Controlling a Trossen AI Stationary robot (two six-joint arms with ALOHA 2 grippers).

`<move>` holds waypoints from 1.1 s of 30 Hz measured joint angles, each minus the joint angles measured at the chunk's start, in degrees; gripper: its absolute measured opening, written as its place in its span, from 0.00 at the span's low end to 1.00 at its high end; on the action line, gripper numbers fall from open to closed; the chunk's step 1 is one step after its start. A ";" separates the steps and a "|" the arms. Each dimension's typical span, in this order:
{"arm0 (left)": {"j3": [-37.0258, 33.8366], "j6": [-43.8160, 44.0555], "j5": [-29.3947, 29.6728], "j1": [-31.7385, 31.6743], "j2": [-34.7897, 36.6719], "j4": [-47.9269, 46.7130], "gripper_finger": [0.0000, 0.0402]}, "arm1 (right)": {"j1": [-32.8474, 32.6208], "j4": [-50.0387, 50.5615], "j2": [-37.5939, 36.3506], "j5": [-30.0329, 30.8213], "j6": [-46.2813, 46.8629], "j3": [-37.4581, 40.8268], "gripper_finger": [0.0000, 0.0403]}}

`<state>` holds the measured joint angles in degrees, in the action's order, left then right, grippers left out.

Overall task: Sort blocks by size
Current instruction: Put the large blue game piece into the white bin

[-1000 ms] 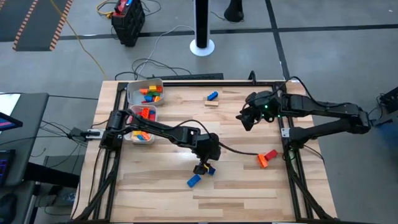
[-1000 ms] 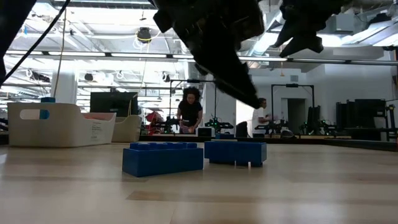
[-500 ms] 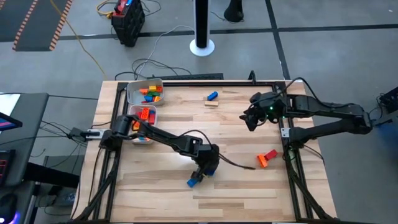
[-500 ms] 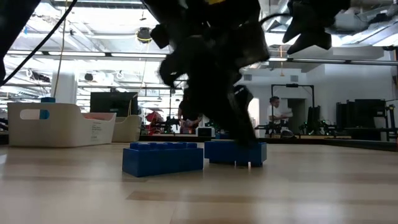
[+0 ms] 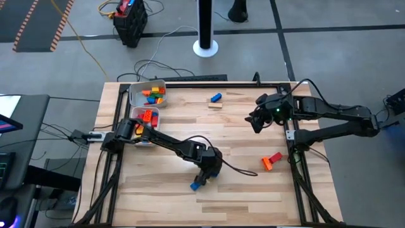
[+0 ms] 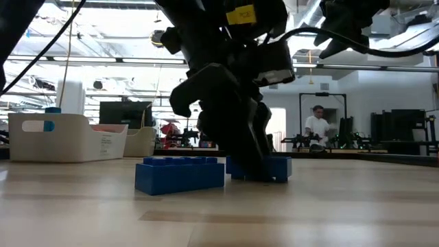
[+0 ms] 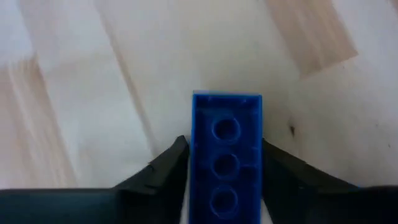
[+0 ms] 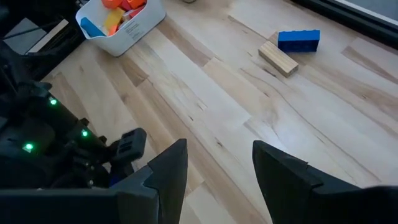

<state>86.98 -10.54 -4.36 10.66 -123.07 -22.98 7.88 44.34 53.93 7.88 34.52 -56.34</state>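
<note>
Two blue blocks [image 5: 197, 184] under the left claw [image 5: 211, 172], fingers astride one; right claw [image 5: 255, 121] open, empty.

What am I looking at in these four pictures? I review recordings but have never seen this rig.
Two dark robot arms work at a wooden table. One picture looks straight down, one looks level across the tabletop, and two come from cameras on the wrists. The left gripper is down at the table's front, its fingers on either side of a blue block; a second blue block lies beside it. The right gripper hangs open and empty above the table. Two white trays at the back left hold sorted blocks.
</note>
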 joint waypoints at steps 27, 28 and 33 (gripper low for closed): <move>-27.86 22.42 14.73 -24.73 39.53 -25.04 0.32 | -0.63 0.47 -5.25 17.55 -1.60 -0.04 0.51; -28.63 23.41 15.27 -25.27 41.72 -26.49 0.32 | -0.63 0.42 -4.83 17.55 -1.78 -0.04 0.51; -31.64 28.73 19.22 -27.34 51.42 -33.13 0.32 | -0.61 -1.09 -2.91 17.58 -2.22 -0.04 0.51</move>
<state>55.34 18.19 14.87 -16.68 -71.65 -56.10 7.27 43.25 51.02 25.46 32.30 -56.38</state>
